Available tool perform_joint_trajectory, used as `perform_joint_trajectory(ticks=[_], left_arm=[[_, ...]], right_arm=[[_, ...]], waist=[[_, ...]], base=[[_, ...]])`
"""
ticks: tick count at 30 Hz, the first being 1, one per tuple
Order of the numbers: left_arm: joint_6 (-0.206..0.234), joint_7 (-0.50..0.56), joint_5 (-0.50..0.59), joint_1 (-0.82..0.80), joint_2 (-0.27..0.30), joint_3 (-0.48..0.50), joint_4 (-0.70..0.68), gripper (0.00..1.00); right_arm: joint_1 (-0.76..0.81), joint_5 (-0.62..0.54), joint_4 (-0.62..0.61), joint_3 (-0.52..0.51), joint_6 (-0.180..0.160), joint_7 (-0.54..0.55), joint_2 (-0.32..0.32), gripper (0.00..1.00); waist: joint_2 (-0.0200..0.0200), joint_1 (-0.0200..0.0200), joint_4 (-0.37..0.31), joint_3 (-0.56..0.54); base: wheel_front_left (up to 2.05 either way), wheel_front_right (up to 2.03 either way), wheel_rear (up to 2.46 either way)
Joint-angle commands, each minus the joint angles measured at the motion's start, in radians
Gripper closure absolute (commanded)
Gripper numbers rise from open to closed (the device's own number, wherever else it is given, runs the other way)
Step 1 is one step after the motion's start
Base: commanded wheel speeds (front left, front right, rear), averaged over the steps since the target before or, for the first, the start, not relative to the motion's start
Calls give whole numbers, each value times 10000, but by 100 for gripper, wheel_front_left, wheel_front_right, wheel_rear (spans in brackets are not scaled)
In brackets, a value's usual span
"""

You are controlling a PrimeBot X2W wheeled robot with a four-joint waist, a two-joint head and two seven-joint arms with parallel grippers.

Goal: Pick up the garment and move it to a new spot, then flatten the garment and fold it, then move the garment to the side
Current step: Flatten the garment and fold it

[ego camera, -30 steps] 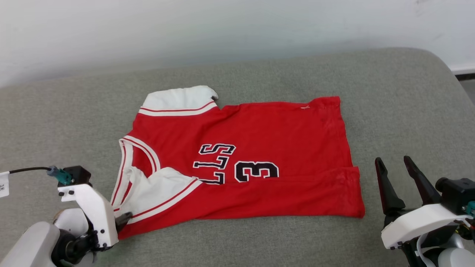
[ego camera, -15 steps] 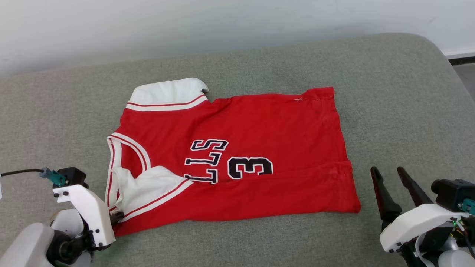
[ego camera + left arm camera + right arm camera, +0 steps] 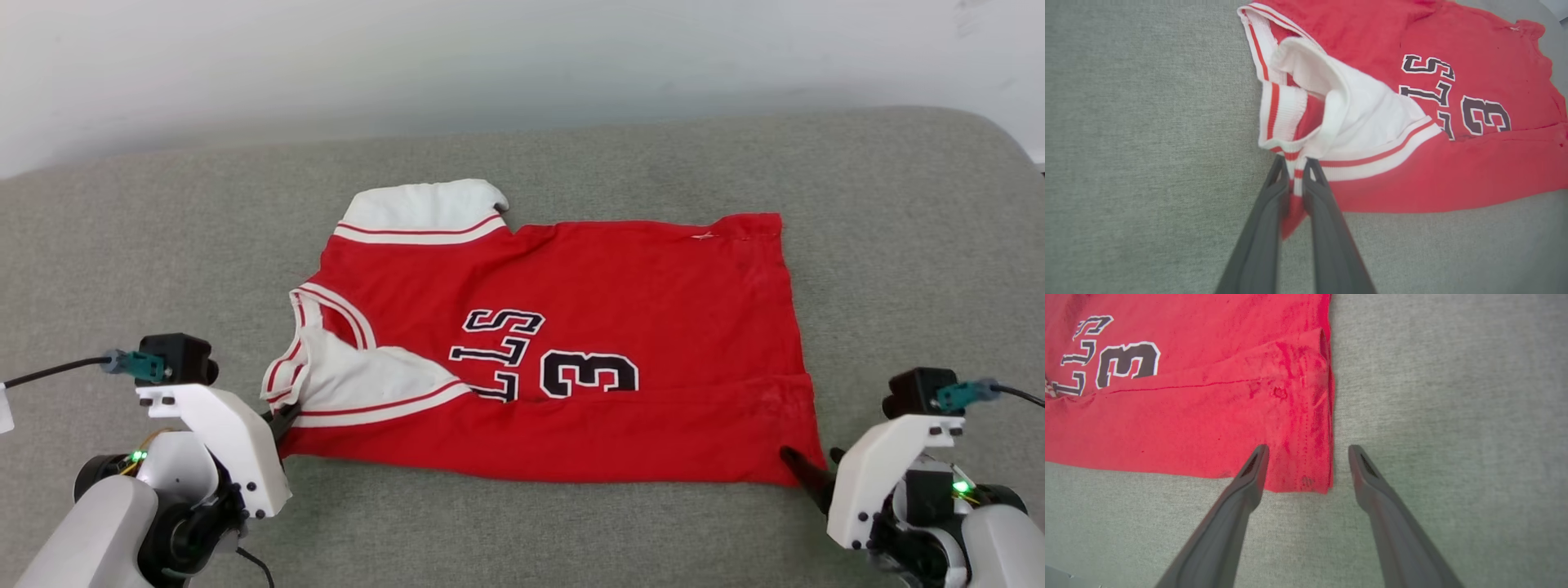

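The garment (image 3: 612, 286), a red jersey with white sleeves and a black "3", lies on the grey cushion with its near long edge folded over. My left gripper (image 3: 282, 420) is shut on the striped trim at the near-left shoulder corner; in the left wrist view its fingers (image 3: 1274, 196) pinch that trim of the garment (image 3: 1363, 24) and lift it a little. My right gripper (image 3: 811, 457) is open at the near-right hem corner. In the right wrist view the right gripper (image 3: 1308, 451) straddles that corner of the garment (image 3: 1208, 428), with one fingertip over the cloth and the other over bare cushion.
The grey cushion (image 3: 571, 531) spreads wide around the jersey, with bare room on every side. A white wall (image 3: 490, 65) rises behind it. The cushion's rounded edge (image 3: 1008, 151) falls away at the far right.
The head camera has shifted. My right gripper, upright before, has tipped down to the near-right hem corner, still open. My left gripper holds the shoulder corner, now drawn in and raised slightly.
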Motion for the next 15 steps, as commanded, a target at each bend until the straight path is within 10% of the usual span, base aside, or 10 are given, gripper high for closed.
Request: perform_joint_trajectory(ticks=[1,7,9,15], left_arm=[[50,-23,63,87,12,4,-102,100],[34,-146,114,-27,-93,-47,-454,100],[74,-224,135,4,-161,-68,-484,100],[174,-694,68,244,-402,36,-400,100]], right_arm=[[-180,34,148,33,-3,69,-49,0],[-1036,322,1769,571,-3,733,30,0],[-1105,447,2122,767,10,925,120,100],[-1432,799,2351,1016,9,781,-140,100]], waist=[[-1,0,84,86],[-1,0,309,299],[-1,0,359,302],[-1,0,374,188]], base=[[0,0,0],[0,0,0],[0,0,0],[0,0,0]])
